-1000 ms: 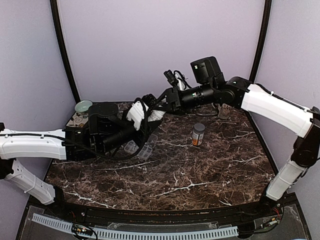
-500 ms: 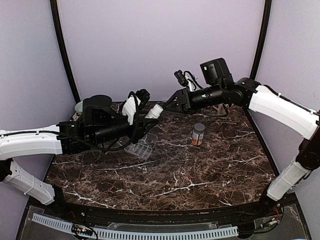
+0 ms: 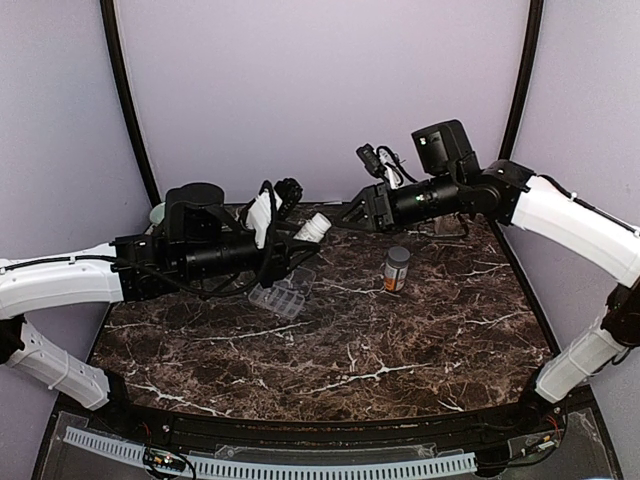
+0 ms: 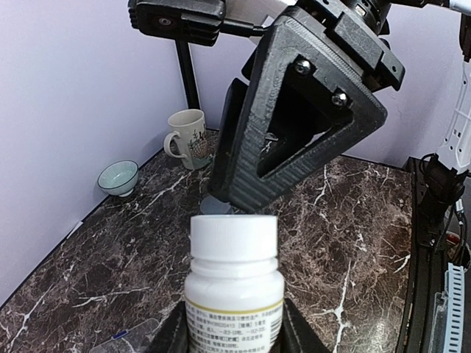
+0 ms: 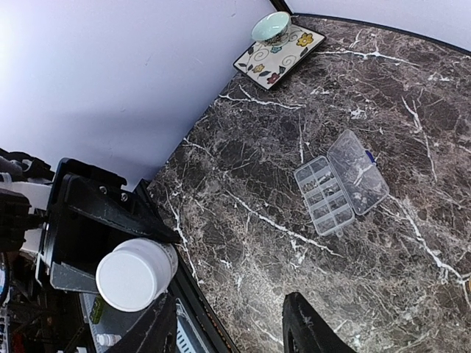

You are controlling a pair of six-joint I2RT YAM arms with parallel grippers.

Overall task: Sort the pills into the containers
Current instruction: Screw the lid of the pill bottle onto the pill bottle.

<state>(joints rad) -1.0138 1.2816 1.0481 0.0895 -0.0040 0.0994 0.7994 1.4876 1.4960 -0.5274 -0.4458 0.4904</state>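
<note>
My left gripper (image 3: 298, 234) is shut on a white pill bottle (image 3: 317, 226) and holds it in the air, tilted toward the right arm. The left wrist view shows the bottle (image 4: 234, 294) with its white cap (image 4: 234, 241) on. My right gripper (image 3: 347, 220) hangs open just beyond the cap, with nothing between its fingers (image 4: 294, 110). In the right wrist view the cap (image 5: 132, 276) lies left of that gripper (image 5: 232, 331). The clear containers box (image 3: 282, 296) lies on the table with its lid open (image 5: 341, 182). No loose pills show.
An amber bottle with a grey cap (image 3: 397, 268) stands at mid-right. A mug (image 4: 185, 136) and a small bowl (image 4: 118, 176) sit at the back right. Another bowl (image 5: 271, 27) rests on a flowered plate (image 5: 283, 55) at the back left.
My right gripper has drawn back to the right, away from the bottle's cap, and opened slightly wider. My left arm has hardly shifted.
</note>
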